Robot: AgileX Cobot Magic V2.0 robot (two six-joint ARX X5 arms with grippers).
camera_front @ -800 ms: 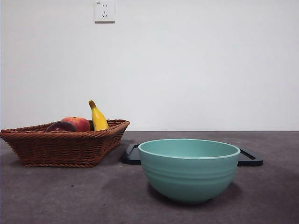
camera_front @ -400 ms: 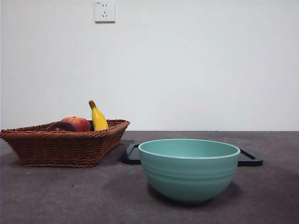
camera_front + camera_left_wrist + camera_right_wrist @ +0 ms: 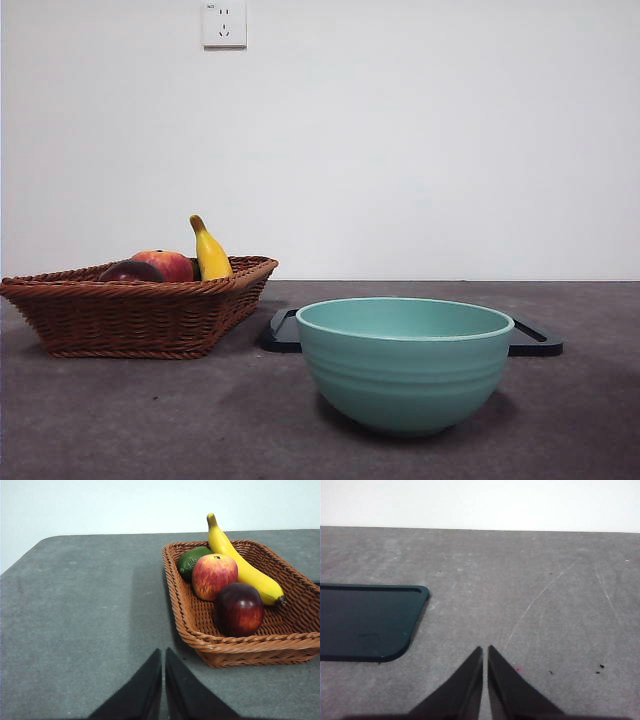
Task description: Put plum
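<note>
Nearest stands the teal bowl [image 3: 405,362], empty as far as I can see, with a dark tray [image 3: 535,340] behind it. Farther back in the wicker basket [image 3: 200,630], the plum [image 3: 239,608] sits against a red-orange apple [image 3: 214,576], beside a banana [image 3: 241,566]. The left gripper [image 3: 163,652], jaws together, waits short of the basket; it should open wide and descend from above, clear of the apple. The right gripper [image 3: 485,650] idles, pinched together.

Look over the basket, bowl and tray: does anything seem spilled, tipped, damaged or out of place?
Nothing stands out. The plum, red-orange fruit, banana and a green fruit all lie inside the wicker basket. The teal bowl stands upright, the dark tray lies flat behind it.
</note>
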